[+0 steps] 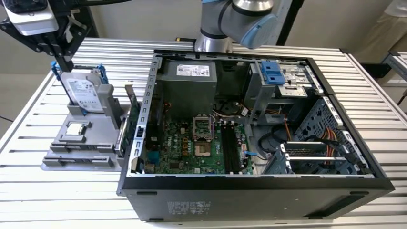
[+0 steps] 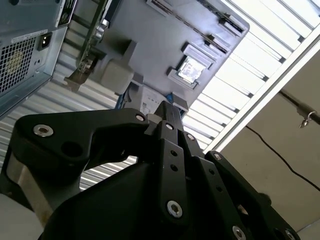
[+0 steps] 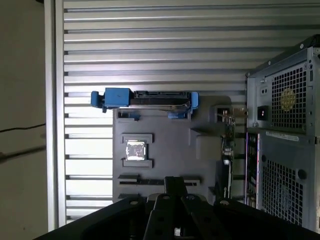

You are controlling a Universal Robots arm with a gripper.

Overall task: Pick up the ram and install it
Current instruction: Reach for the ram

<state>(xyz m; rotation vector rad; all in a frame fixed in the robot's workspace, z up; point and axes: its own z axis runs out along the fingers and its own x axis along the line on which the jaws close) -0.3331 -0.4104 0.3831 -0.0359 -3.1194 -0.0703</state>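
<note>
Ram is not yet held: black gripper (image 1: 66, 66), jaws pressed together and empty, hovers above grey plastic parts holder (image 1: 89, 143), apparently clearing its upright parts.

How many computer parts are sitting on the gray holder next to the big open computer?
On the gray holder, I can see:
Hard drive in a blue bracket: 1
Small square silver chip: 1
Green card standing on edge: 1
Thin ram sticks in slots: 2
Total: 5
</note>
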